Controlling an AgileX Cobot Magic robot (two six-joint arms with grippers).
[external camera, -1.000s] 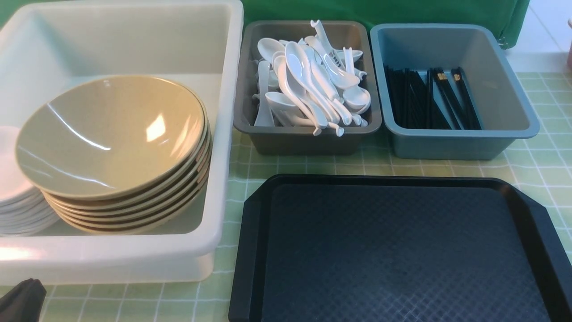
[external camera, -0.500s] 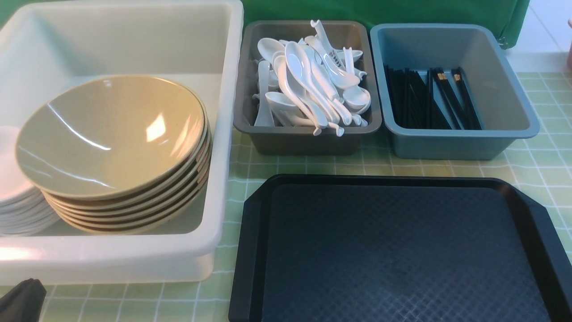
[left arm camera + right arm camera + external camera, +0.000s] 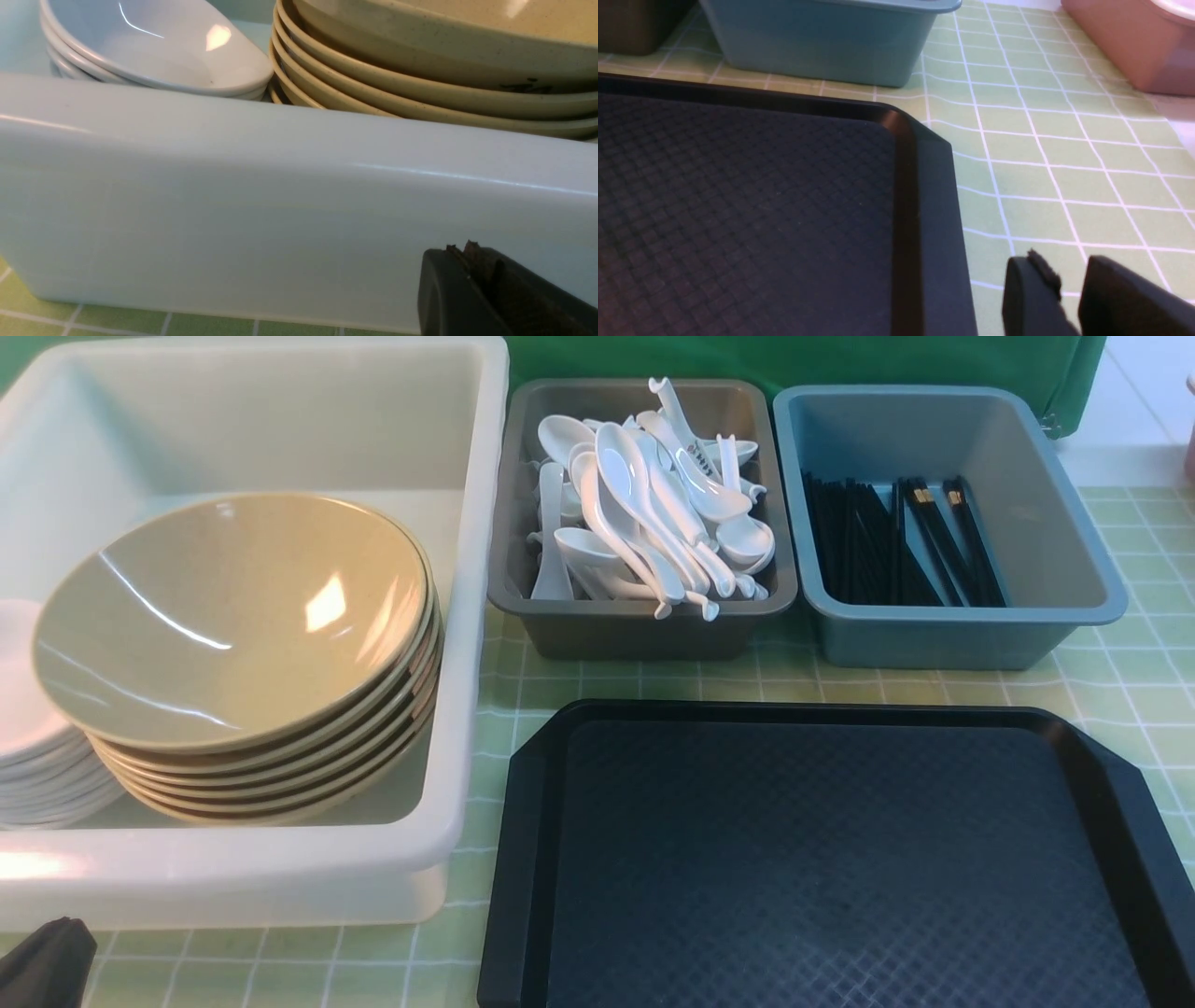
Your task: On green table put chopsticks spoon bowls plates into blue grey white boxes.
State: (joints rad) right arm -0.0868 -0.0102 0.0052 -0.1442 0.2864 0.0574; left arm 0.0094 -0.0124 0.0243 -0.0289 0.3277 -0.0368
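Everything's boxed, the black tray (image 3: 840, 859) lies bare.
Beside the tray, we see the left gripper (image 3: 472, 261) pressed together, the right gripper (image 3: 1069, 280) slightly apart, holding nothing.

A: What is sitting where in the front view?

B: The largest box (image 3: 467, 644) is filling the left half of the frame, resting on the bench (image 3: 1120, 681). Inside it, the stack of bowls (image 3: 233, 625) is lying toward the centre left, and the stack of plates (image 3: 28, 728) is sitting just beside it at the far left edge.

A: And along the top?

B: Two smaller boxes are standing side by side. The middle box (image 3: 644, 630) is holding the spoons (image 3: 653, 513); the box to its right (image 3: 962, 635) is holding the chopsticks (image 3: 896, 546).

A: Lower right?

B: The tray (image 3: 822, 859) is lying in front of those two boxes, right of the largest one.
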